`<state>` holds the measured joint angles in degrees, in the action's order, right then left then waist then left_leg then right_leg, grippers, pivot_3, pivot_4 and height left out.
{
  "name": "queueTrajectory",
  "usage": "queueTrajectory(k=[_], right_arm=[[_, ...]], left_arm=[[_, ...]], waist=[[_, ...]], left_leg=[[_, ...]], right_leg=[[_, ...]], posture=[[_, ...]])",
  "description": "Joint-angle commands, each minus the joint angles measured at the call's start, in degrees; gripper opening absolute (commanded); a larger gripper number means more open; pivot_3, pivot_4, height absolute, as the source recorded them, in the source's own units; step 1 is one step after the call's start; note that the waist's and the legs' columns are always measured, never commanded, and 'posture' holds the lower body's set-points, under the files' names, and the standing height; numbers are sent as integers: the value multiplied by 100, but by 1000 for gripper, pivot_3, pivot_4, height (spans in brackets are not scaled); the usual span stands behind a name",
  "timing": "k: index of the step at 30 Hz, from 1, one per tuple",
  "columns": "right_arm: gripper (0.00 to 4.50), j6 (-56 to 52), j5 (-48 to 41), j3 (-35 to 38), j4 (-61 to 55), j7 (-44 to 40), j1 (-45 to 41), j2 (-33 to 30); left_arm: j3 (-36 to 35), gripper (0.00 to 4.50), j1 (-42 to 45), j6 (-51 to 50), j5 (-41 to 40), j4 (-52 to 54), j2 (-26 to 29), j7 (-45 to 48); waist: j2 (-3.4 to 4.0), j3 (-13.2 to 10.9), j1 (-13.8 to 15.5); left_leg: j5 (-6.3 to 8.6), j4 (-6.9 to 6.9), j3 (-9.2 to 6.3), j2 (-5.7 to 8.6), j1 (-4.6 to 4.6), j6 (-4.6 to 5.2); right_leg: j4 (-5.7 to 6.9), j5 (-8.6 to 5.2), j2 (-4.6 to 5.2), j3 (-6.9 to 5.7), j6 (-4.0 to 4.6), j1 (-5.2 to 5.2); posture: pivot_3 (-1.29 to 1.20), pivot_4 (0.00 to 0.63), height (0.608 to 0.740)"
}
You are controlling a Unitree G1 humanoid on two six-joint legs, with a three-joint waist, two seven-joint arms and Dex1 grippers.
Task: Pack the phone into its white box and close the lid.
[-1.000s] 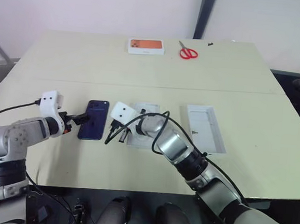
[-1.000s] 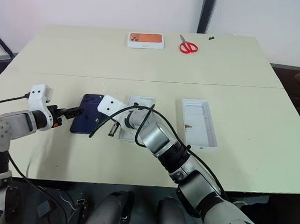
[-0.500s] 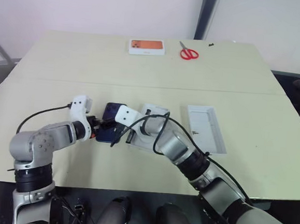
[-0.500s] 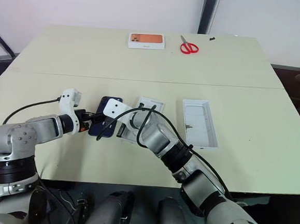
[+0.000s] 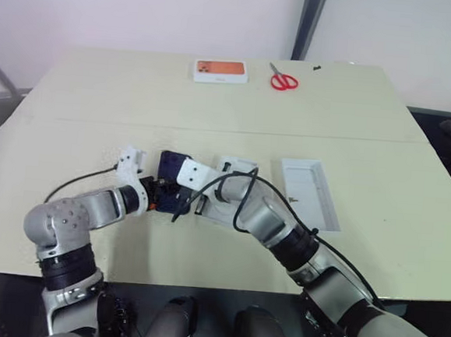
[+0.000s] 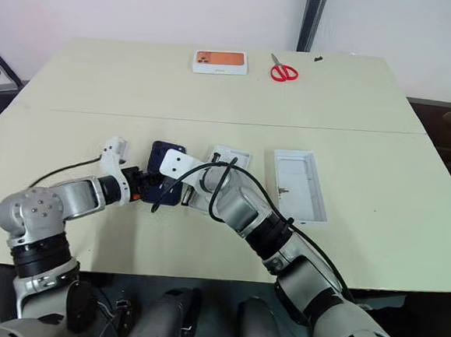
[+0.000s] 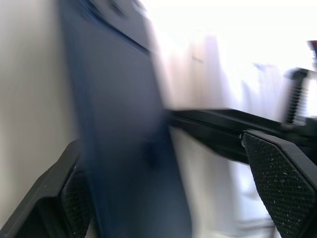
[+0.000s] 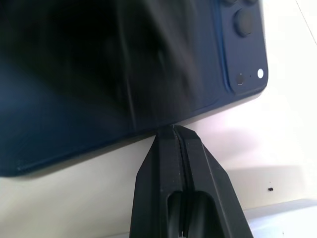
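The dark navy phone [image 5: 170,163] lies left of the table's middle, its camera cluster plain in the right wrist view [image 8: 240,25]. My left gripper [image 5: 158,195] is open, and the phone's near end [image 7: 124,129] sits between its fingers, close against one pad [image 7: 74,198] and apart from the other. My right gripper [image 8: 173,136] is shut, its tip against the phone's long edge. Just right of the phone is the white box [image 5: 240,167], largely hidden under my right arm. The lid [image 5: 310,192] lies inside up farther right.
An orange-topped box [image 5: 220,70] and red scissors [image 5: 282,80] lie at the table's far edge. A black cable loops off the right wrist over the phone and the white box. A seam crosses the table [image 5: 353,138] behind the work area.
My left gripper has swept right with the phone between its fingers, and the phone has slid toward the right gripper and the white box. The right gripper has shifted a little to the right.
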<state>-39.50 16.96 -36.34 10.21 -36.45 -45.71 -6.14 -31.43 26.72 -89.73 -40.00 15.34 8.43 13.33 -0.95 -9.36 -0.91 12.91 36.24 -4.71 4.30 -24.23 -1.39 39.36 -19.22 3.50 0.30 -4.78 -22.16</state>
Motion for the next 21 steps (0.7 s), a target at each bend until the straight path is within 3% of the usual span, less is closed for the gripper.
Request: queueTrajectory(k=[1, 7, 14, 21], right_arm=[[0, 144, 1, -89, -176, -93, 32, 82], [0, 171, 30, -72, -203, -130, 55, 78], [0, 157, 60, -44, -252, -163, 82, 61], [0, 188, 78, -22, -255, -172, 92, 63]], left_arm=[[-224, 4452, 170, -269, -232, 1, -185, 44], [-289, 4452, 146, -268, -64, -3, -129, 16], [-1119, 4452, 482, -217, 16, -239, -130, -224], [-1424, 4452, 593, -277, -12, -379, -179, -430]], waist=[[0, 0, -10], [0, 0, -16], [-1, -1, -25], [-3, -2, -22]], left_leg=[[-1, -2, 0, -1, -1, -2], [-1, -2, 0, -1, -2, -3], [-2, -4, 0, -3, -2, -4], [-3, -4, 0, -3, -6, -5]], right_leg=[[2, 0, 0, 0, 0, 0], [1, 0, -1, 1, 0, -1], [1, 0, -3, 1, 0, -5], [1, 0, -3, 1, 0, -7]], posture=[[0, 150, 740], [0, 150, 740], [0, 150, 740], [0, 150, 740]])
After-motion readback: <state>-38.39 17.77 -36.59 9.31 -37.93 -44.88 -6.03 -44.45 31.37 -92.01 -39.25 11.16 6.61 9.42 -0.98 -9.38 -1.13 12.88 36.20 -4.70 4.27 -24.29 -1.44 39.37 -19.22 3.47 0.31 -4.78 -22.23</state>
